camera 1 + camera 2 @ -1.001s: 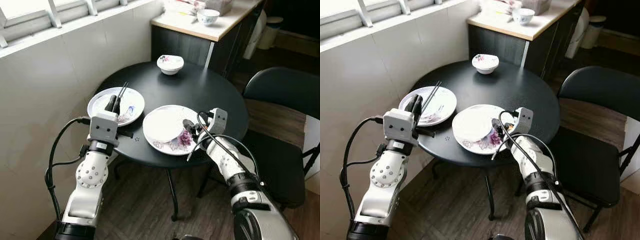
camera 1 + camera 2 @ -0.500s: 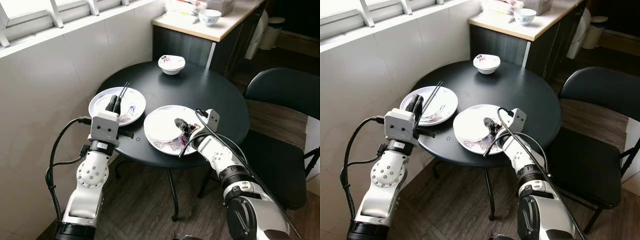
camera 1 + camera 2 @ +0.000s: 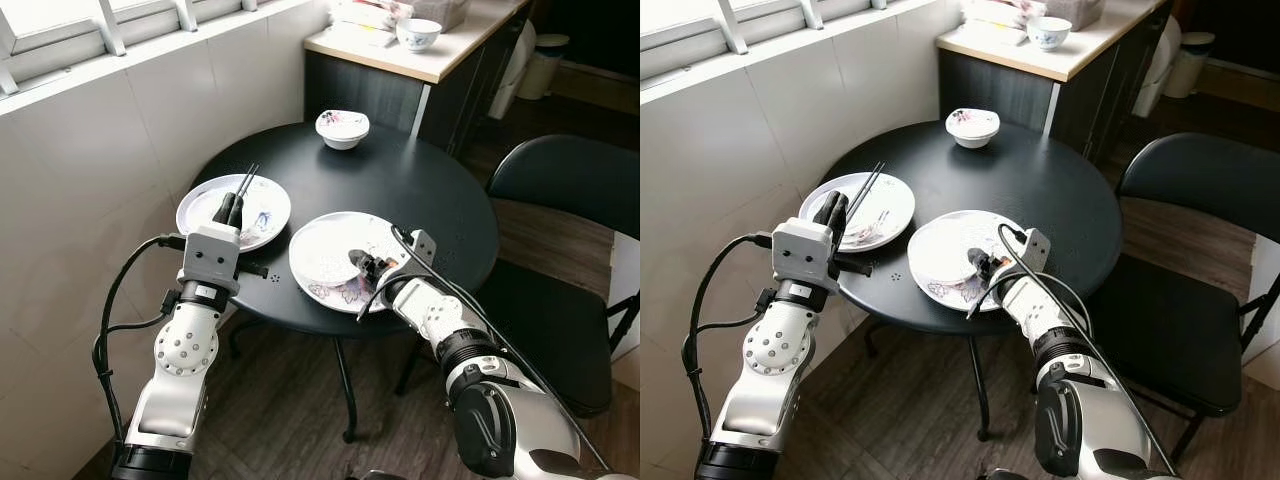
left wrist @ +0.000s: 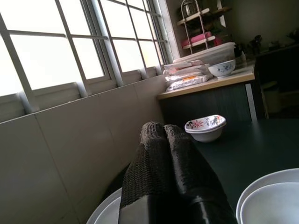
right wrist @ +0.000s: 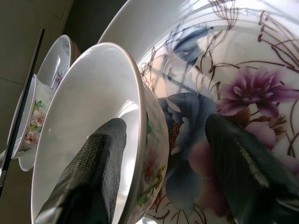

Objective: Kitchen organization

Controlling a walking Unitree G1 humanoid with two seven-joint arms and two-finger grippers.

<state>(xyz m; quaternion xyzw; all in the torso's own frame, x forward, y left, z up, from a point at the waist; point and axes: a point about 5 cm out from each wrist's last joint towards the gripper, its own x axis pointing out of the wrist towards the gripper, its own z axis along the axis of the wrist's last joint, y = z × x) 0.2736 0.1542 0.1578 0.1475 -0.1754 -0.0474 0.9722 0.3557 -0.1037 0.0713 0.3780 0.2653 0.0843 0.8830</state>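
A white bowl (image 3: pixel 322 250) lies tilted in a large floral plate (image 3: pixel 345 292) near the front of the round black table (image 3: pixel 420 190). My right gripper (image 3: pixel 362 264) is open astride the bowl's rim. In the right wrist view one finger (image 5: pixel 100 158) is inside the bowl (image 5: pixel 84 116) and the other finger (image 5: pixel 238 154) is over the plate (image 5: pixel 243 56), neither pressing the rim. My left gripper (image 3: pixel 228 208) is shut and empty, hovering at the near edge of a second plate (image 3: pixel 268 205) that carries black chopsticks (image 3: pixel 245 183).
A small floral bowl (image 3: pixel 342 128) sits at the table's far side. Behind it stands a counter (image 3: pixel 420 62) with a blue-and-white bowl (image 3: pixel 418 33) and packets. A black chair (image 3: pixel 570 180) stands to the right, a tiled wall with a window to the left.
My right gripper has come down over the floral plate, so one finger now sits inside the white bowl. The left arm has stayed put.
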